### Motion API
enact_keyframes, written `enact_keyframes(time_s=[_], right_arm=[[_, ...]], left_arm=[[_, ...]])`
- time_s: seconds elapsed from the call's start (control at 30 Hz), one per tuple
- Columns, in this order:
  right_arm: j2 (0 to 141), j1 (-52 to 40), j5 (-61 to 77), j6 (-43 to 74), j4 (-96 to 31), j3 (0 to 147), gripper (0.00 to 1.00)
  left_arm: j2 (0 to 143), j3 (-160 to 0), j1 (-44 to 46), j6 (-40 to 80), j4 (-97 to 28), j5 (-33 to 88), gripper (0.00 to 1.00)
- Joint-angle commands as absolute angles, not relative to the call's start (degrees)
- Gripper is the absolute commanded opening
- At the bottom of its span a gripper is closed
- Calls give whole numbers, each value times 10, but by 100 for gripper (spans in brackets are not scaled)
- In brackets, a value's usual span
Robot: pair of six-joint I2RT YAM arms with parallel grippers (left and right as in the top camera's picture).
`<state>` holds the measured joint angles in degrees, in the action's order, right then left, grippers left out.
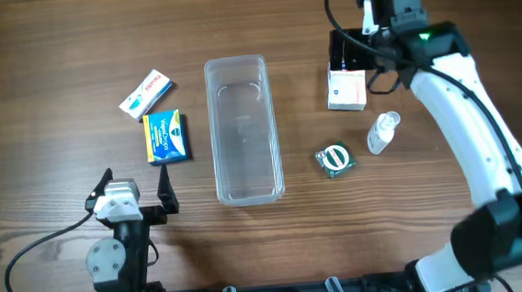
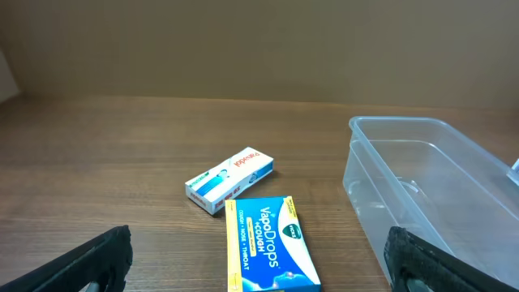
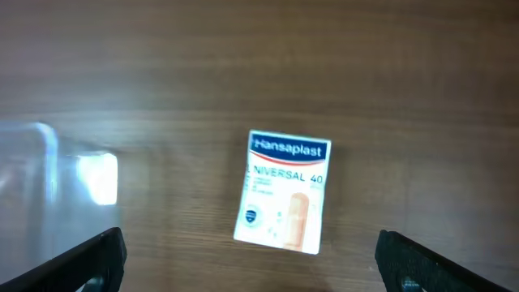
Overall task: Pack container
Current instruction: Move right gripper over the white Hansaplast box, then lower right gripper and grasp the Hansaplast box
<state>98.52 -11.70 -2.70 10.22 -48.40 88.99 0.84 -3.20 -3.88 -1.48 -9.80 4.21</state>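
The clear, long rectangular plastic tub (image 1: 241,120) sits in the middle of the wooden bench (image 1: 52,50), empty, its long axis running away from the robot's base. Nothing has been packed yet.

The right pincer (image 3: 259,264) hangs over the white cardboard box of plasters with a blue band (image 3: 284,191), its fingers spread wide apart and holding nothing. In the right wrist view the box stands nearly upright between the two finger tips (tilted a touch), so the jaws look set to close across its narrow width. That box lies just to the right of the tub's far end, with a strip of bare bench between them; the carry would go leftward over the rim. The right arm is plainly the nearer one for this item.

The left pincer (image 1: 134,178) is also fully apart and empty, near the front edge, facing the flat blue cough-drop box (image 1: 165,137) and the small white-and-blue carton (image 1: 146,93). Both lie left of the tub. A small clear bottle (image 1: 382,133) and a squarish green item (image 1: 337,159) lie to the tub's right.
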Motion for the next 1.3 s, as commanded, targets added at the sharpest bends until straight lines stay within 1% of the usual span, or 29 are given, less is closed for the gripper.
enact_keyframes(time_s=[0.0,0.23,0.47,1.27], right_arm=[[1038,-101,-29,107,-488,901,100],[1100,-80,-10,104,-464,901,100],[1126,-80,1,76,-435,901,100],[1225,-85,11,108,-408,896,100]], left_arm=[[4,-28,-43,-26,-96,45,100],[4,-28,-43,-26,-96,45,100],[4,-28,-43,-26,-96,45,100],[4,-28,-43,-26,-96,45,100]])
